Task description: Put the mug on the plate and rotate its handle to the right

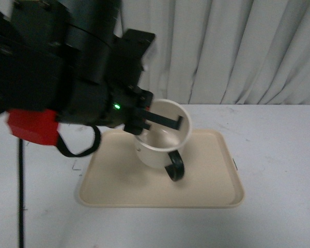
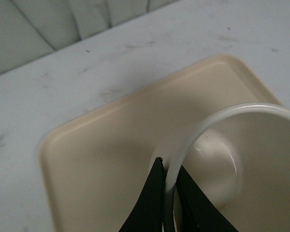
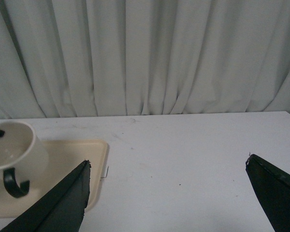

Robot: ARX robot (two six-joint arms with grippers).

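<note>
The mug point(image 1: 163, 138) is pinched by its rim and tilted over the plate point(image 1: 116, 178).
Front view: the left gripper point(image 1: 176, 123) clamps the rim, and the handle point(image 1: 175, 167) points toward the camera, low near the plate. Left wrist view: one finger point(image 2: 153, 198) sits outside the rim, the other inside. Right wrist view: the right gripper point(image 3: 169, 193) hangs with its jaws spread wide above the table point(image 3: 183, 150), well apart from the mug.

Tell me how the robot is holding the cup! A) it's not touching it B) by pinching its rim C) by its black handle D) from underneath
B: the left gripper pinches the rim of the mug, one jaw inside and one outside; the handle hangs free.
</note>
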